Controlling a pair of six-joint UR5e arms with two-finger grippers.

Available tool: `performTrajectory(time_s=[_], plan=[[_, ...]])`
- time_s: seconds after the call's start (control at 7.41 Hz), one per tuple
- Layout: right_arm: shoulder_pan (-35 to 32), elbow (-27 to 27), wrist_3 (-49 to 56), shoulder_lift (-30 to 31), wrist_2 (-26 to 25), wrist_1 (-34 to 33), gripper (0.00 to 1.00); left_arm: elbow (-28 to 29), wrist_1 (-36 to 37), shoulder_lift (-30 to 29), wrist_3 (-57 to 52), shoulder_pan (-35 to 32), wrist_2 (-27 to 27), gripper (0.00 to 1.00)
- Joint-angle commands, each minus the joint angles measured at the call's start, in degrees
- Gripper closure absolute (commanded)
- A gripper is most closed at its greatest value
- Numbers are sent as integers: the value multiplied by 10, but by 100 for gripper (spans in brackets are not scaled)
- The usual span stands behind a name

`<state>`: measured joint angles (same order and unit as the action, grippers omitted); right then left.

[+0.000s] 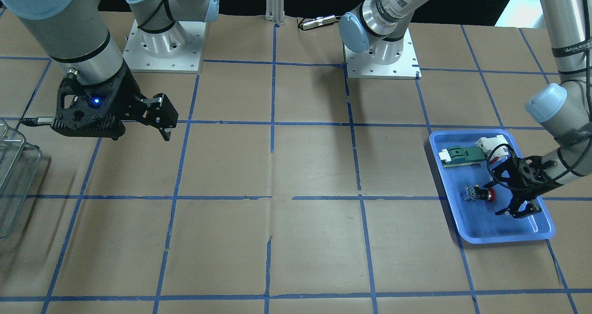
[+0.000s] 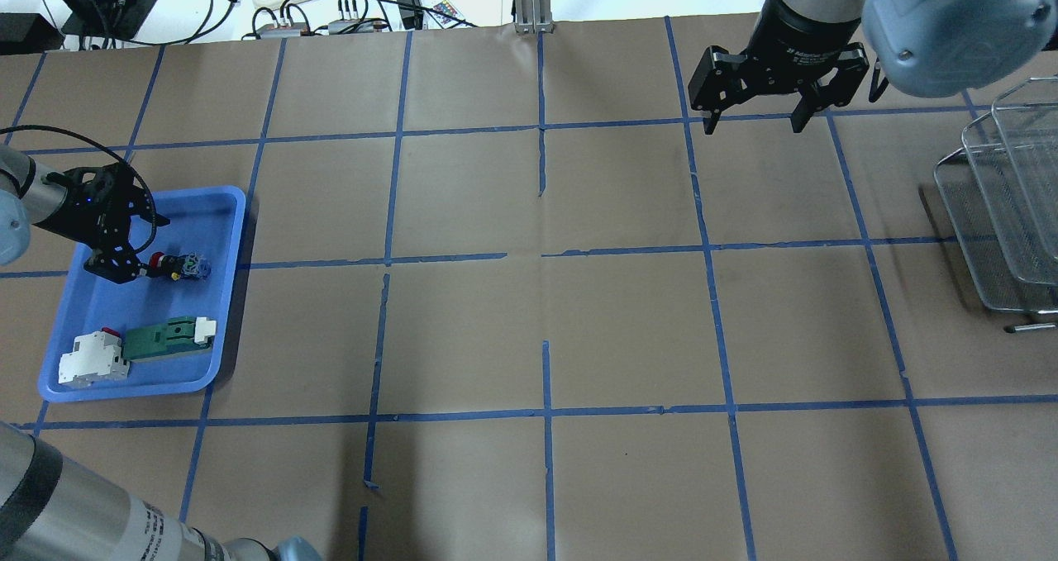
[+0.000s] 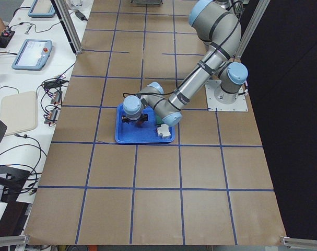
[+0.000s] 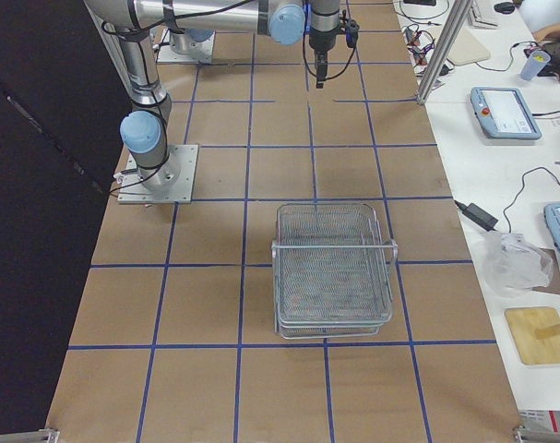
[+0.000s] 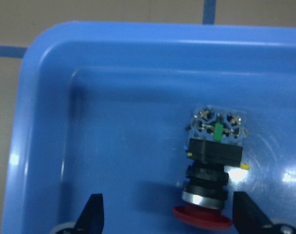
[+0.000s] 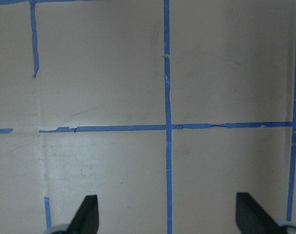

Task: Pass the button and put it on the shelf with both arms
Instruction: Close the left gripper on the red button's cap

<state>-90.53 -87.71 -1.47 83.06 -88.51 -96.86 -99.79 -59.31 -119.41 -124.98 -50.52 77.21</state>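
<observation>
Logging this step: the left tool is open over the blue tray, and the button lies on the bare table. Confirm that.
Wrong in one respect: the button lies inside the tray, not on the bare table. The left wrist view shows it on the tray's blue floor. The left tool is open over the tray, as stated.

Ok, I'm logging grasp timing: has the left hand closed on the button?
No: in the wrist view the left hand is open, its fingers either side of the button, which lies in the blue tray.
</observation>
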Motion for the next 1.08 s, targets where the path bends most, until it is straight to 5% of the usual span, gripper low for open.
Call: performTrajectory(time_s=[0.0,0.4,0.94], plan=[[0,0,1,0,0,-1,0,-8,-4,1,-21,2,-1,49],[0,-4,21,0,0,-1,0,-4,-18,19,-26,-5,-31,100],[6,13,21,7,20,-14,0,6,-121,101,79,-107,-105,100]])
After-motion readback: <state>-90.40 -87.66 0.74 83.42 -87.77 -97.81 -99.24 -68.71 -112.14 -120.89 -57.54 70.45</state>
